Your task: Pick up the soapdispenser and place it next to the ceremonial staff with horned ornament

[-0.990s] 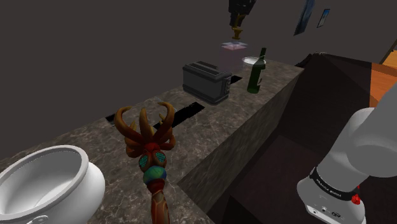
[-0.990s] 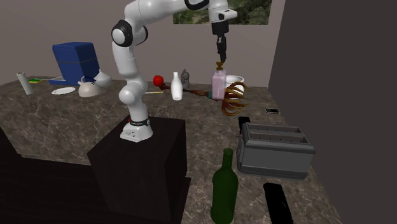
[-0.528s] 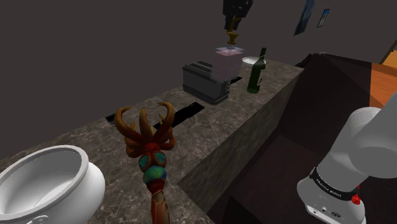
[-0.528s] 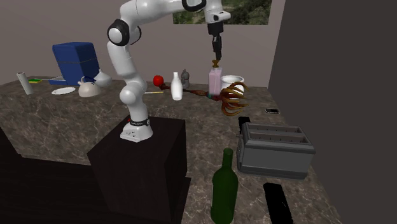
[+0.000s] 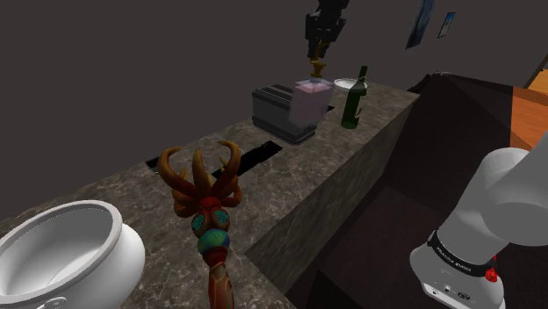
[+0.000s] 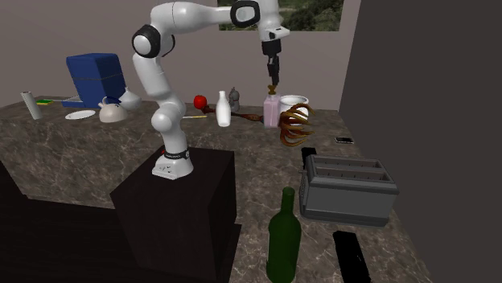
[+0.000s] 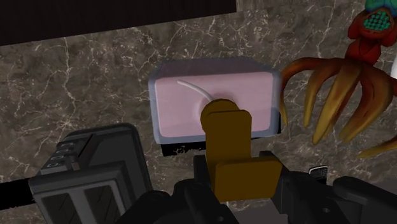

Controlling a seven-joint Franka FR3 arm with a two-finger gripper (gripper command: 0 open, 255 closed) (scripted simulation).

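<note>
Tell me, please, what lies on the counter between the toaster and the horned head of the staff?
A flat black bar lies on the counter between the toaster and the staff's horned head; the second exterior view shows it.

Worktop point(image 6: 96, 153): dark brown stone with pale veining. Lying on it:
- grey two-slot toaster point(image 6: 347, 189)
- green bottle point(image 6: 284, 241), upright, near the toaster
- flat black slab point(image 6: 350, 256), beside the toaster
- small phone point(image 6: 344, 141)
- horned ceremonial staff point(image 5: 207, 211), lying flat
- white bowl point(image 5: 61, 250), near the staff's head
- white bottle point(image 6: 223, 110), upright
- red apple point(image 6: 199, 102)
- white plate point(image 6: 80, 116)
- blue box point(image 6: 96, 76)
</note>
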